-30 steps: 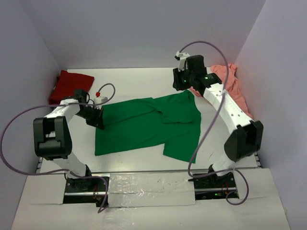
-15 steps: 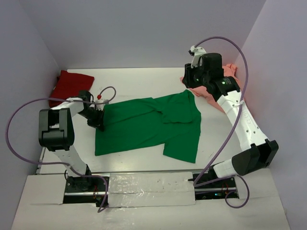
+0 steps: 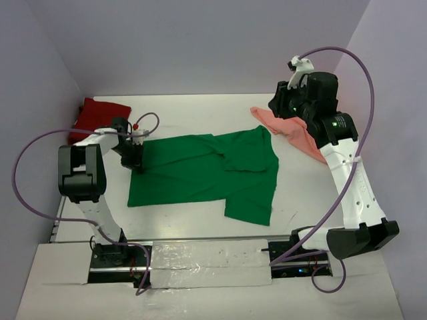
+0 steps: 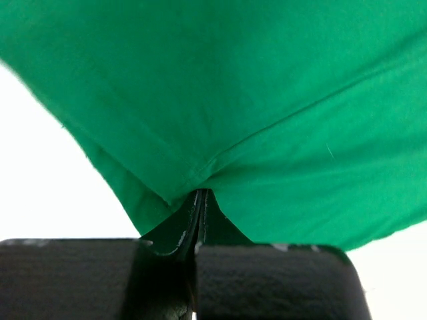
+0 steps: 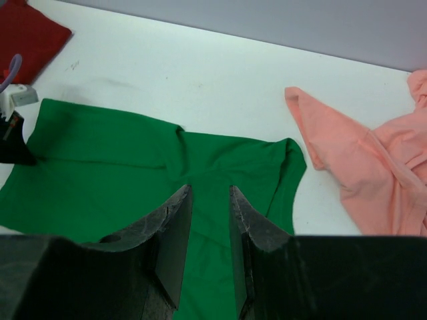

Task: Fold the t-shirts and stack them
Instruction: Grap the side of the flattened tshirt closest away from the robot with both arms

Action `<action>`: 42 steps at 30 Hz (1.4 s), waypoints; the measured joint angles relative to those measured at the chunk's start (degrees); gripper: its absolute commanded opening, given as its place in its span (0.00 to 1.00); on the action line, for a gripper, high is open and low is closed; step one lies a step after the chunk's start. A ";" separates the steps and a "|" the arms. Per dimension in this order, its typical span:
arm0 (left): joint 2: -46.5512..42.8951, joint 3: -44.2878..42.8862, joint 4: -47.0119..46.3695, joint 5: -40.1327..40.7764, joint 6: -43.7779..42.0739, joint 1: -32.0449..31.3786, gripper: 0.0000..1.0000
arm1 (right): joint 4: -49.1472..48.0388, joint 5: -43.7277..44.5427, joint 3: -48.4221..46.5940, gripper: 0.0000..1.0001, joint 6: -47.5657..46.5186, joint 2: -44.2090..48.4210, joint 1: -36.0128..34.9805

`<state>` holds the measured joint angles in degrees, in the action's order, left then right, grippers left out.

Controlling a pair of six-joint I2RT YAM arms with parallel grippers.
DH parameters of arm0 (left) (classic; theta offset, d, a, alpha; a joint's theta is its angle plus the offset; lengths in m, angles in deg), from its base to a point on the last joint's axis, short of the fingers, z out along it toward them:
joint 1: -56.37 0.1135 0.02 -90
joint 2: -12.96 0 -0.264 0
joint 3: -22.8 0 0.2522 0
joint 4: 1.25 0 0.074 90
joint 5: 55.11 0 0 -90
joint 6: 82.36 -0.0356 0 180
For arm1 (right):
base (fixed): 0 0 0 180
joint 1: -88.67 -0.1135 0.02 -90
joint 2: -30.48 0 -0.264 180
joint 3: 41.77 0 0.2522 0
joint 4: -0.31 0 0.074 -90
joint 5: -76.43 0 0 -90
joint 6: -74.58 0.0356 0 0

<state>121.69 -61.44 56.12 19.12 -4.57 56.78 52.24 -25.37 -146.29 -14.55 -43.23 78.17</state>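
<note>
The bright green t-shirt (image 3: 200, 173) lies spread across the middle of the table, one part folded over near its right end. My left gripper (image 3: 133, 159) is shut on the green shirt's left edge (image 4: 193, 177), cloth pinched between the jaws. My right gripper (image 3: 285, 107) is raised at the back right, jaws open with nothing between them (image 5: 210, 200). The salmon-pink t-shirt (image 3: 300, 130) lies crumpled under the right arm and also shows in the right wrist view (image 5: 373, 167). The dark red t-shirt (image 3: 97, 115) lies folded at the back left (image 5: 30, 30).
White table (image 3: 193, 113) enclosed by grey-lilac walls on the left, back and right. A purple cable (image 3: 147, 123) loops by the left gripper. Both arm bases stand at the near edge on a taped strip (image 3: 207, 257).
My right arm has lifted off the green shirt's right end and swung back and right over the salmon-pink shirt. My left gripper has pulled the shirt's left edge back and left.
</note>
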 measured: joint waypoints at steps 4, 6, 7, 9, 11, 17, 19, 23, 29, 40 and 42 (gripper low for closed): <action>1.81 -3.13 -3.54 3.04 0.87 0.00 0.00 | -0.02 -0.61 0.76 0.36 0.22 1.18 0.59; 2.73 -4.50 -5.38 4.17 1.22 0.00 0.00 | 0.02 -0.87 1.55 0.36 0.26 1.75 0.81; 3.06 -4.96 -6.21 4.61 1.33 0.00 0.00 | -0.04 -1.01 1.97 0.36 0.33 1.97 0.87; 3.69 -5.79 -7.89 5.18 1.49 -0.13 0.00 | 0.00 -1.20 2.69 0.36 0.35 2.10 0.92; 3.91 -6.03 -9.09 5.60 1.49 -0.42 0.00 | 0.15 -1.29 3.23 0.37 0.35 2.10 0.96; 2.03 -3.17 -12.46 6.12 0.87 -1.27 0.00 | 0.42 -1.38 3.89 0.37 0.35 2.10 1.07; 0.79 -1.44 -13.27 5.55 0.55 -1.33 0.00 | 0.44 -1.40 3.89 0.37 0.35 2.10 1.11; -2.23 2.49 -12.55 3.67 -0.59 -1.55 0.01 | 0.81 -1.49 3.89 0.40 0.33 2.08 1.14; -8.41 8.72 -6.95 2.19 -3.08 -1.79 0.63 | 4.81 -4.94 3.04 0.47 -1.29 -0.74 1.18; -28.96 8.81 -0.92 3.80 -3.48 -1.92 0.99 | 5.90 -5.90 10.73 0.48 -5.27 -3.41 1.16; -30.29 7.82 1.16 3.76 -3.89 -1.92 0.99 | 5.81 -5.84 10.73 0.48 -5.40 -3.34 1.16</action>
<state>91.40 -53.62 57.28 22.88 -8.46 54.86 58.05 -31.20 -135.56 -19.95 -46.58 79.33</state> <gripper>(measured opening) 0.993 0.484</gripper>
